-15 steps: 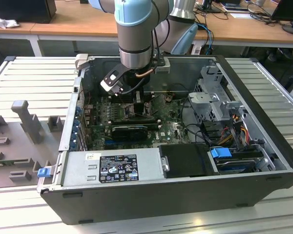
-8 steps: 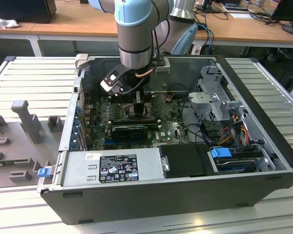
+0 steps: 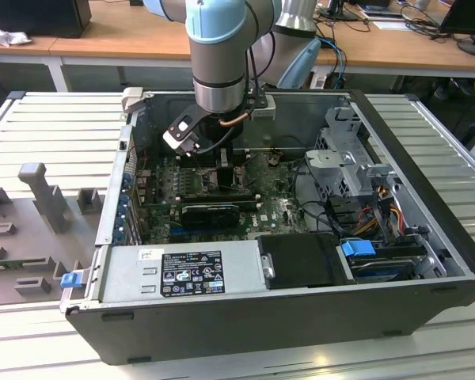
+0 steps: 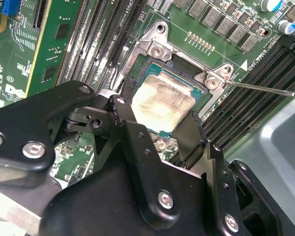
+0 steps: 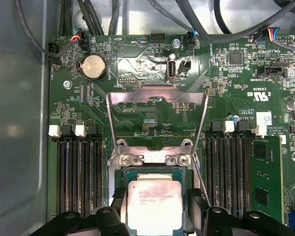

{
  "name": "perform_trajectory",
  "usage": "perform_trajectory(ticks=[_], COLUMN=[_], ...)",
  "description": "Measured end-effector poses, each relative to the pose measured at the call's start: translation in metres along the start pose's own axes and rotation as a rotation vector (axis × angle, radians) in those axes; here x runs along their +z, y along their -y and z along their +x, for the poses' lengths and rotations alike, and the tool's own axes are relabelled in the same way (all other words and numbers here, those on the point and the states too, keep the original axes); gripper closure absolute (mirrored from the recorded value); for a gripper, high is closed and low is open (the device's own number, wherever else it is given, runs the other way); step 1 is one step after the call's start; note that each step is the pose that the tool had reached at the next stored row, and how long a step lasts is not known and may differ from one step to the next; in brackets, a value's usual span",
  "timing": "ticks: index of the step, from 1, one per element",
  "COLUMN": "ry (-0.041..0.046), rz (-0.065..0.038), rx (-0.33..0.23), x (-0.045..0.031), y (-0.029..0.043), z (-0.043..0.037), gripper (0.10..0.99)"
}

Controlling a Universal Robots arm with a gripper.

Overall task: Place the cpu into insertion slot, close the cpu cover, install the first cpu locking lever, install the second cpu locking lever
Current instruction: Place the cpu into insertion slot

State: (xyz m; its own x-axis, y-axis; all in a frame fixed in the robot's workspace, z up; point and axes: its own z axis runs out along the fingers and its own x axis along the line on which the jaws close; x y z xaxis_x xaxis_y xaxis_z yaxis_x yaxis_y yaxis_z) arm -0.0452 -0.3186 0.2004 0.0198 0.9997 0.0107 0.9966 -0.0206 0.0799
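The cpu (image 4: 162, 104) (image 5: 154, 204), a pale silvery square chip, lies level in or just over the insertion slot (image 4: 160, 51) (image 5: 152, 158). My gripper (image 4: 155, 120) (image 5: 155, 202) straddles it, with one black finger (image 4: 119, 109) beside one edge and the other beside the opposite edge. The cpu cover (image 5: 157, 97), a silvery frame with a window, stands swung open beyond the slot. A thin wire locking lever (image 4: 265, 89) (image 5: 200, 179) sticks out beside the socket, unlatched. In the exterior view the gripper (image 3: 222, 168) is low over the green board inside the case.
Long black memory slots (image 5: 76, 177) (image 5: 228, 172) flank the socket on both sides. A green card (image 5: 265, 177) stands beside one bank. Cables (image 5: 221, 29) hang over the board's edge. The open case (image 3: 245, 309) holds a power supply and a drive cage (image 3: 348, 158).
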Motion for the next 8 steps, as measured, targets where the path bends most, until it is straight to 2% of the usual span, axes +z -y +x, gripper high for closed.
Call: perform_trajectory(ticks=[8], ry=[0.0001], rz=[0.0], rx=[0.0], x=[-0.0052], y=[-0.0004], z=[0.0], gripper=[0.475])
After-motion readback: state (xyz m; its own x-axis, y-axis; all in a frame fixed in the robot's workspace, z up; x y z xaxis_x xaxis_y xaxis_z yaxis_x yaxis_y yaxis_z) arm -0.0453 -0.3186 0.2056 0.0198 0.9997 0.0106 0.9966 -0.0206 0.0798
